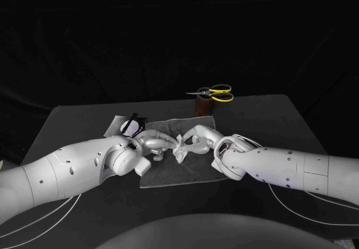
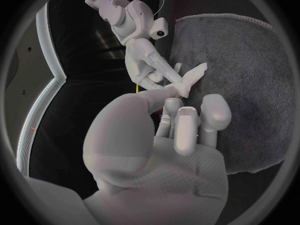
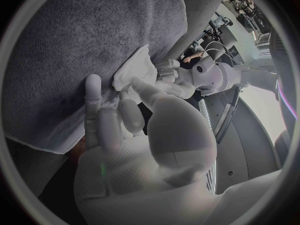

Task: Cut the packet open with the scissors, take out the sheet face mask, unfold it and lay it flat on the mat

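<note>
Black table w/ a grey towel-like mat spread in the middle. Both arms reach in over the mat, and the hands meet just above its centre.

Left hand: thumb & a finger pinched on one edge of the sheet mask, other fingers loosely curled. Right hand: fingertips still parted at the opposite edge, as the left wrist view shows. So the mask is held by the left hand only, over the mat. No part of it touches the cloth.

The mask is a small, crumpled white wad w/ a pointed flap sticking out, not spread at all.

At the far edge of the table, well apart from the hands, a brown holder carries the yellow-handled scissors. A pale flat piece lies at the mat's far-left corner, prob. the cut packet, though it's partly hidden by the left wrist.

Progress, as I judge it:
- Cutting looks done, scissors parked.
- Mask is out of the packet.
- Current step is the unfolding, at its start.
- Left to do: pull the edges apart w/o tearing the thin wet sheet, open it fully, then lay it flat on the mat and let go.
</note>
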You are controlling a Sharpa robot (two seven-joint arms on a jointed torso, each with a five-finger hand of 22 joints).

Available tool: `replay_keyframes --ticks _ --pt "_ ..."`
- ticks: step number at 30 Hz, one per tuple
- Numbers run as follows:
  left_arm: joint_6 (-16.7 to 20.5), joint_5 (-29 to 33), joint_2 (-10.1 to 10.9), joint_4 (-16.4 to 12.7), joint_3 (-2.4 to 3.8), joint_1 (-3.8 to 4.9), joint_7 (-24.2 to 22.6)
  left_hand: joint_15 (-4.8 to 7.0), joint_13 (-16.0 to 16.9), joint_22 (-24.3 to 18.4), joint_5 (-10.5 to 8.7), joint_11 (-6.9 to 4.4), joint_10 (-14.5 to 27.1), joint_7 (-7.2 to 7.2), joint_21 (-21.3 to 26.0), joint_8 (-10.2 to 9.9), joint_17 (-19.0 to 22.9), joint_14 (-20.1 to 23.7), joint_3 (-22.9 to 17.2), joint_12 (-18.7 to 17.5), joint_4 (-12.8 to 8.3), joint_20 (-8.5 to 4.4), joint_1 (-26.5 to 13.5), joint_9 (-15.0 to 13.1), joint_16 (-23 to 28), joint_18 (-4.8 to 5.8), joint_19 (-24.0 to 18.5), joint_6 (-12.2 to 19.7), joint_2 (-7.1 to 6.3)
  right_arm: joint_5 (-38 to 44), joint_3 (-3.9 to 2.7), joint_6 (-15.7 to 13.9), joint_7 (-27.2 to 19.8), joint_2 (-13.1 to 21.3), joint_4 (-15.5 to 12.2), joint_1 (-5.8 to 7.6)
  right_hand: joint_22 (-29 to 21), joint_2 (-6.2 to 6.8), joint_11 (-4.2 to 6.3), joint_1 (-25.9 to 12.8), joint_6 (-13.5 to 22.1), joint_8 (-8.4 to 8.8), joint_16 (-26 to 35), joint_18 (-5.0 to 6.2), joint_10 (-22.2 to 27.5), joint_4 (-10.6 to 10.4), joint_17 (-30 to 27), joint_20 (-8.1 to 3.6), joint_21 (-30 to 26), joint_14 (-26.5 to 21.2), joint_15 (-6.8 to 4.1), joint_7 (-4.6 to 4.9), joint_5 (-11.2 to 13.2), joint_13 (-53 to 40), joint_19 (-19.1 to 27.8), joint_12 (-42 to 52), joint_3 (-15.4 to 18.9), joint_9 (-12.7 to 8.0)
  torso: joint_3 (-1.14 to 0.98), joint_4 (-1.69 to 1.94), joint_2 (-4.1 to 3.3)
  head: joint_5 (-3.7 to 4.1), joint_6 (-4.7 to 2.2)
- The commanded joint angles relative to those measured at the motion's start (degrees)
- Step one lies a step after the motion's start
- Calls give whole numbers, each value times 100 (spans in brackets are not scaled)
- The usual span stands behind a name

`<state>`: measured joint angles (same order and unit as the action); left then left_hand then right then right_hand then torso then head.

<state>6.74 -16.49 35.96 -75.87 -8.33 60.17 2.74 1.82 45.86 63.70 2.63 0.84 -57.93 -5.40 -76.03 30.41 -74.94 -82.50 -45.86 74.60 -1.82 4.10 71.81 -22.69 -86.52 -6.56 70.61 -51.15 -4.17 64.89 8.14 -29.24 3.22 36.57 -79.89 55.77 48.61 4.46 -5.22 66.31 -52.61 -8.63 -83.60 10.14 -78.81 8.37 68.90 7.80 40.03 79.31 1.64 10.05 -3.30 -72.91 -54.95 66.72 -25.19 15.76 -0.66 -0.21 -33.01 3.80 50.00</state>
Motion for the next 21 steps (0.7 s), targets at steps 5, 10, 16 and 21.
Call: replay_keyframes --ticks 5,10,16,21 --pt "-130 -22 9 -14 4 4 -42 33 15 4 12 2 13 -13 -15 29 -51 8 -26 38 3 -12 -78 -746 -21 44 -24 -7 1 -559 12 139 -251 18 19 -21 -16 -141 23 26 -102 -28 -82 31 -23 -17 113 14 -42 26 -2 -16 23 -61 -28 160 27 6 -3 -4 0 -16 0" --pt "-125 -41 13 -13 4 4 -35 34 17 4 13 1 17 -13 -16 33 -49 9 -29 42 0 -13 -82 -752 -21 44 -25 -5 7 -1073 11 273 -505 33 18 -22 -11 -215 45 54 -215 -73 -112 32 -45 -42 172 4 -47 55 -16 -45 34 -92 -33 220 21 12 -3 -3 -1 -16 0" --pt "-121 -50 15 -11 4 4 -29 34 19 4 12 1 19 -13 -16 35 -51 9 -31 45 -1 -14 -84 -755 -22 44 -25 -3 10 -1420 10 352 -670 59 14 -22 -6 -281 65 95 -282 -96 -133 32 -58 -47 217 -6 -51 74 -31 -69 35 -116 -30 263 2 13 -5 -2 -1 -22 0" --pt "-113 -68 18 -7 3 4 -22 35 33 11 12 1 14 -13 -19 39 -52 9 -33 53 -3 -15 -89 -761 -23 45 -21 0 14 -1716 9 358 -751 88 12 -22 -2 -304 71 99 -308 -105 -148 32 -76 -57 253 -11 -50 92 -37 -76 41 -140 -32 300 0 13 -2 -6 0 -28 0"
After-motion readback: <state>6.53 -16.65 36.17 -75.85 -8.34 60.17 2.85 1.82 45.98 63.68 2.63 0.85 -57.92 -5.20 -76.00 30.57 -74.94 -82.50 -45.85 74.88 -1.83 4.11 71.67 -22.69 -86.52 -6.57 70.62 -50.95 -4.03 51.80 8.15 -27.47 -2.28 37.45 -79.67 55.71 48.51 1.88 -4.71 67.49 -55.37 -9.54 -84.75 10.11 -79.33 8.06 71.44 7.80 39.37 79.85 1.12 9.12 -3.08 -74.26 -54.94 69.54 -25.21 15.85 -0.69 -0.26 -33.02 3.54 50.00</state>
